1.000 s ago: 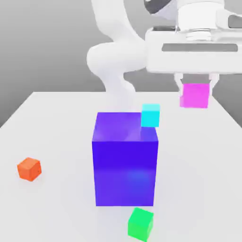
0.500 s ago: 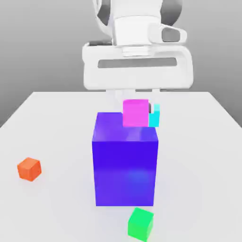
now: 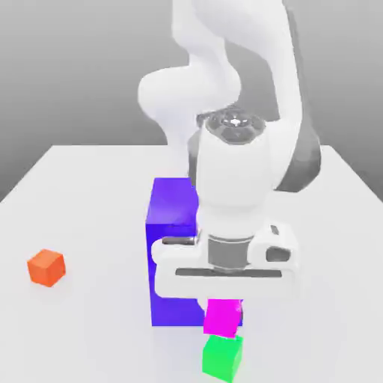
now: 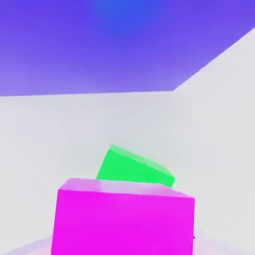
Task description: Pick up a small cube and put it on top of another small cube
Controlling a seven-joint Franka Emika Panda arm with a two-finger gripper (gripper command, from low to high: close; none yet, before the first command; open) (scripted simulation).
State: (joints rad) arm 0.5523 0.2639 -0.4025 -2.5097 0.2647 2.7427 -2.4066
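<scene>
Magenta cube (image 3: 223, 316): is held just above the green cube (image 3: 222, 356), slightly turned against it.
Gripper (image 3: 224, 308): you stand right above; jaws still hold the magenta cube.

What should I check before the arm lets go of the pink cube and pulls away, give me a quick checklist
1. Magenta cube sits directly above green cube: ok.
2. Magenta cube resting on green cube, no gap: not ok, still a gap.
3. Cube edges lined up: not ok, green cube looks rotated in the hand view.
4. Gripper released: not yet.
5. Big blue-purple cube close beside the hand, clearance for retreat: cannot tell.
6. Orange cube out of the way: ok.
</scene>
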